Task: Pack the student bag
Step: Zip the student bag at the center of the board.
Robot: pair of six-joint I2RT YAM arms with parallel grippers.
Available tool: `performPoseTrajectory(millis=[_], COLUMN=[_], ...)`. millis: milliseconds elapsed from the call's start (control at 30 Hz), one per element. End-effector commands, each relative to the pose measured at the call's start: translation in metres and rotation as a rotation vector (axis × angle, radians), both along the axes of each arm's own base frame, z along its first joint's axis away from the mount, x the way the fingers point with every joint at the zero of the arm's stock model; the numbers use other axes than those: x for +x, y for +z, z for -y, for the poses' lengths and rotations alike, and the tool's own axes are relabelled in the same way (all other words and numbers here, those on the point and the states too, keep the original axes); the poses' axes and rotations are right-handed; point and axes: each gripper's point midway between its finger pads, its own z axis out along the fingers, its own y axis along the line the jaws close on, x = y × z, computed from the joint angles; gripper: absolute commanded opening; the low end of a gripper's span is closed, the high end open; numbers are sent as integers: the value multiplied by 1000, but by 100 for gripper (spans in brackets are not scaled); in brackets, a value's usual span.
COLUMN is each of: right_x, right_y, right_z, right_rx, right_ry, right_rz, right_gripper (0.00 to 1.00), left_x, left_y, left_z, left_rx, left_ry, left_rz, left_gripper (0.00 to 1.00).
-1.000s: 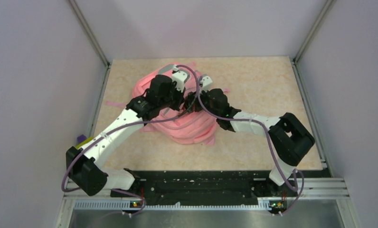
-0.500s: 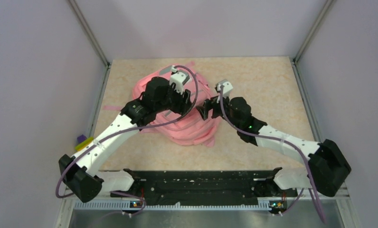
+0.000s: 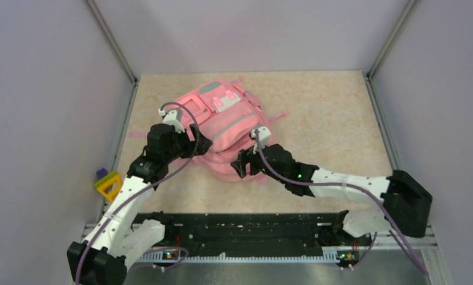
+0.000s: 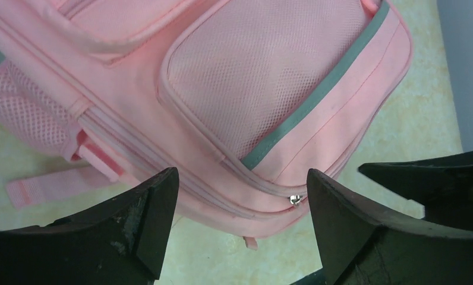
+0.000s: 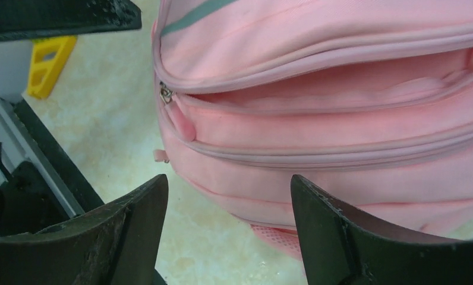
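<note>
1. The student bag lies on the beige table, with its front pockets facing up.
2. The left gripper is at the left side of the bag. Its two fingers are spread wide and nothing is between them.
3. In the left wrist view, this gripper hangs over a corner of the bag. A mesh pocket with a grey-green stripe along its border is there.
4. A small metal zipper pull sits at the edge of the bag, just below that stripe. A pink strap lies flat on the table beside the bag.
5. The right gripper is at the near edge of the bag. Its fingers are also wide apart and hold nothing.
6. In the right wrist view, this gripper faces the side of the bag. One zipper line gapes a little there and shows pink fabric inside. The pull is at the left end of this gap.
7. Whether either gripper touches the bag, I cannot tell.
8. A yellow toy with a purple part lies well apart from the bag, to its left.
</note>
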Motion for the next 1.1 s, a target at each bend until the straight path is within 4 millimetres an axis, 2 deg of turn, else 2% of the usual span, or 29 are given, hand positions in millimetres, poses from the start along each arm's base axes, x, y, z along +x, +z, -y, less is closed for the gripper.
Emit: performPoseTrajectory(millis=[0,133,233,300,433,700,933,1067], right_x=[2,6,12,15,15,-7,-17,-10], right_y=[4,-6,-11,-10,-4,15,32,31], right_z=[-36,-58,-64,-67,-71,-66,-70,-75], right_rx=[-35,-140,-211,-228,-243,-254,-216,-231], right_ry=[-27,-41,-66,-68,-63,-46,-19,-32], right_rz=[26,62,92,105,117,128,122,155], right_gripper=[73,67,63,61,58,57,51,54], left_x=[1,5,8,11,16,19,26,29], left_y=[28,25,21,16,6,-6,-9,-9], left_z=[-3,-6,-3,-3,-8,-19,-20,-20], left_rx=[-147,-229,-279,-287,-289,-265,-265,-268], left_ry=[66,103,102,110,148,199,197,196], left_rz=[88,93,85,67,52,48,45,49], left_gripper=[84,83,72,68,66,68,63,62])
